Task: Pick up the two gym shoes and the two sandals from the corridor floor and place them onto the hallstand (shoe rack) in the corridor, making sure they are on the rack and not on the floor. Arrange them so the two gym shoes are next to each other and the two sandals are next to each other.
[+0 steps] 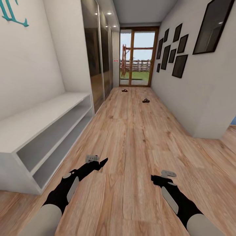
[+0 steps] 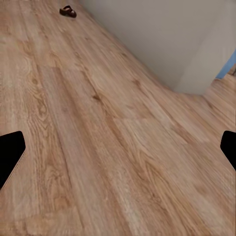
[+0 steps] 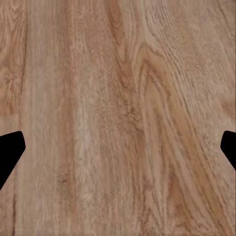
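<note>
Head view: two sandals (image 1: 146,100) are lying far down the corridor floor (image 1: 137,137) | hallstand (image 1: 42,131) is standing empty at left | left gripper (image 1: 102,163) and right gripper (image 1: 153,178) are hovering, fingers wide, empty | risk: reaching too early would be missing them

Even, bright daylight fills the corridor, strongest at the glazed door (image 1: 135,57) at the far end, where the outdoor scene reads pale and washed. Small ceiling spotlights (image 1: 109,13) glow above and repeat as reflections in the dark glossy wardrobe panels (image 1: 92,49). Shadows are soft: shade pools inside the open shelves of the hallstand (image 1: 42,131). The wide head lens bends walls outward toward the frame edges. Both wrist views show the wood floor (image 3: 118,118) flatly lit, its grain slightly soft and smeared.
</note>
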